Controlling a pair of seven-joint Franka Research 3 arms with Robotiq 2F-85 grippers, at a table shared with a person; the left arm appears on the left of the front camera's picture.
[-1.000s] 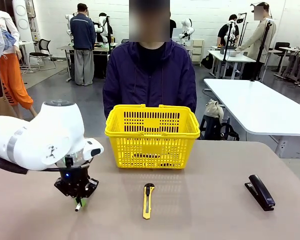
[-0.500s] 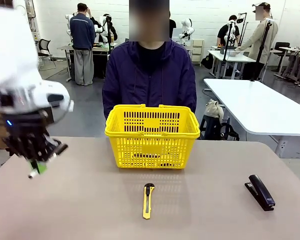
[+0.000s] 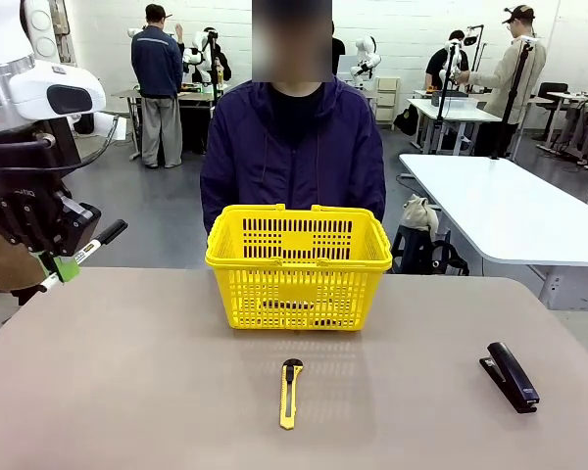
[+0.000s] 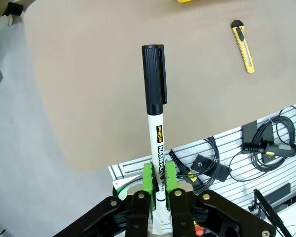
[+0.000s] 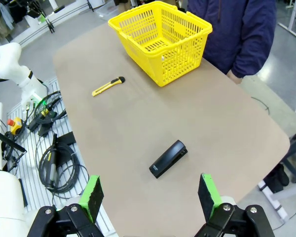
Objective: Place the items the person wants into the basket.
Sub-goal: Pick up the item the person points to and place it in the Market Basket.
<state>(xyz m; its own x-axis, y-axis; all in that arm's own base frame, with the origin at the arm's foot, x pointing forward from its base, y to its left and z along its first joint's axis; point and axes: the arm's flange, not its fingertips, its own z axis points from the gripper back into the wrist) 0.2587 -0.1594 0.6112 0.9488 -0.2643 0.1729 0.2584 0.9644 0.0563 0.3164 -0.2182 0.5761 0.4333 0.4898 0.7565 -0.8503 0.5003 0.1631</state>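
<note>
We see the basket [image 3: 298, 266] at table [image 3: 127, 392] centre, toward the far edge, w/ the person [image 3: 292, 147] standing right behind it. Utility knife [image 3: 290, 392] lies in front of the basket, nearer our side, apart from it. Stapler [image 3: 510, 375] sits well off to the right, near the table's right edge. Left gripper [image 3: 61, 266] is high above the table's left part, toward the near side, well left of the basket, w/ the marker [image 3: 83, 253] between its pads, cap end pointing toward the basket side. Right gripper [image 5: 150, 196] hangs high over the table's right end; stapler below it, knife & basket beyond.
</note>
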